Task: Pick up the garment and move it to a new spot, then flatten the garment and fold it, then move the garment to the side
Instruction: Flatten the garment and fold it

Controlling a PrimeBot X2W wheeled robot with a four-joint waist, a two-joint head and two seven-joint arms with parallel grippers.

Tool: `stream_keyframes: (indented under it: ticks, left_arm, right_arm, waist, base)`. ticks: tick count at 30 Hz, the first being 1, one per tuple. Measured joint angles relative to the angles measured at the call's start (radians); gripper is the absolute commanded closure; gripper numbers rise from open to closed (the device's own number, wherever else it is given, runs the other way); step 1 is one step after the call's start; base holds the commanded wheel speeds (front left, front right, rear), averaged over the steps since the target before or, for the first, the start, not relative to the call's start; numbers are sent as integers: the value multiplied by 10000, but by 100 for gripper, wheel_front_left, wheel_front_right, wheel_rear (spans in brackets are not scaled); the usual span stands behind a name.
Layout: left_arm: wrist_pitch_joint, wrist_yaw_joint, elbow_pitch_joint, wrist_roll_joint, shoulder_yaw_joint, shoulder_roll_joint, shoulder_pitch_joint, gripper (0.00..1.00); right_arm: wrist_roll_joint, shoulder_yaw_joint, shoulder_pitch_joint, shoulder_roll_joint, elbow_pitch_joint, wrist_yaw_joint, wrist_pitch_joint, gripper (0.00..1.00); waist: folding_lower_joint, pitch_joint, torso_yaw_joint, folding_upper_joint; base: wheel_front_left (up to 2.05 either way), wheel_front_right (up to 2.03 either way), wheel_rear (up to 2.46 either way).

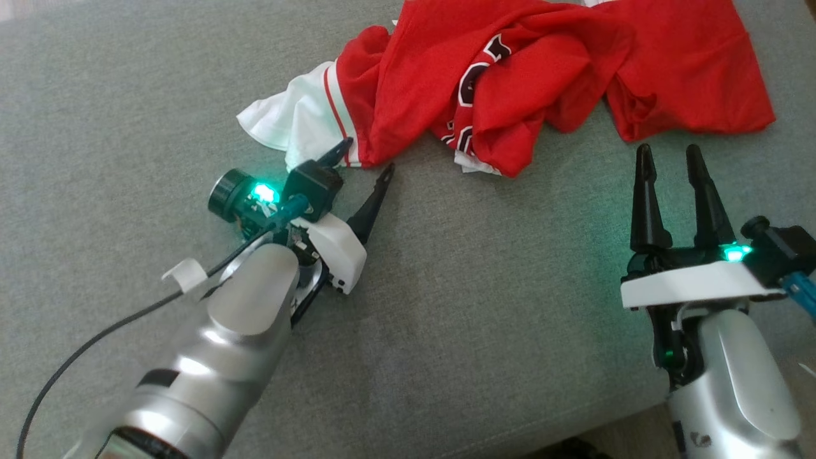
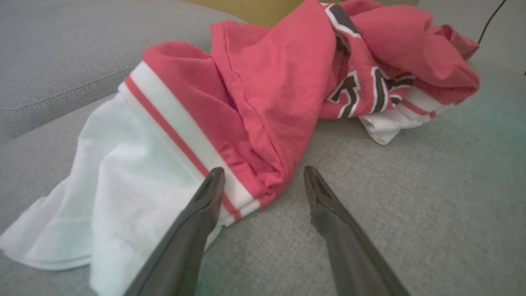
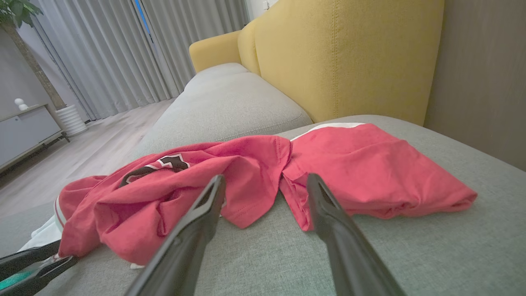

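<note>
- head view: the garment [image 1: 529, 70], a red jersey with dark lettering, lies crumpled in a heap at the far side of the grey sofa seat [image 1: 478, 287].
- the left gripper [image 1: 368, 154] is tipped toward the heap's near-left end, fingers spread apart and holding nothing, one tip over the edge of the white sleeve [image 1: 293, 121].
- the right gripper [image 1: 669, 150] sits lower right, fingers pointing up toward the red cloth, spread wide and empty, just short of the fabric.
- left wrist view: the two dark fingers straddle the striped cuff where red meets white. the one on that view's left lies over white cloth, the other over bare cushion. can't tell if either touches.
- right wrist view: fingers apart, tips right at the near edge of the red cloth, nothing pinched. yellow backrest [image 3: 341, 61] behind, grey curtains [image 3: 102, 53] further off, left gripper's fingers poking in at the bottom left corner.
</note>
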Motion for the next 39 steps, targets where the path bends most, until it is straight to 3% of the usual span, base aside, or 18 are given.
stream_keyframes:
  ticks: [3,4,5,13,19,24,29,35,39]
  left_arm:
    - [-88,0,267,-75,-117,-58,-165,0]
    - [-142,0,351,-77,-196,-71,-200,62]
    - [-224,0,428,-79,-240,-84,-244,100]
    - [-777,205,318,-405,123,-107,-336,100]
    - [-796,616,-1616,-499,1055,238,-299,100]
    - [-825,715,-3501,-468,2054,909,19,100]
    - [-853,690,-4447,-362,2681,1601,58,100]
    - [-136,374,-4581,50,2660,2736,-1128,100]
    - [765,169,-3791,242,2510,3480,-2261,100]
  right_arm:
    - [0,10,-116,0,-4,0,0,0]
    - [0,13,-138,0,-19,0,0,0]
    - [0,17,-138,0,-29,0,0,0]
    - [-2,-127,-130,0,-25,0,0,0]
    - [-8,-249,-117,0,-4,0,0,0]
    - [-8,-288,-102,-2,56,0,0,0]
    - [-4,-159,-98,-2,111,0,0,0]
    - [92,153,-103,-2,127,0,0,0]
    - [311,458,-144,-4,123,0,0,0]
  waist:
    - [0,23,-15,0]
    - [0,28,-11,0]
    - [0,34,-3,0]
    - [0,-98,288,0]
    - [0,-323,600,0]
    - [-1,-628,949,0]
    - [-1,-887,1231,0]
    - [-1,-863,1220,0]
    - [-1,-671,999,0]
  base:
    - [0,0,0]
    - [0,0,0]
    - [0,0,0]
    - [0,0,0]
    - [0,0,0]
    - [0,0,0]
    - [0,0,0]
    - [0,0,0]
    - [0,0,0]
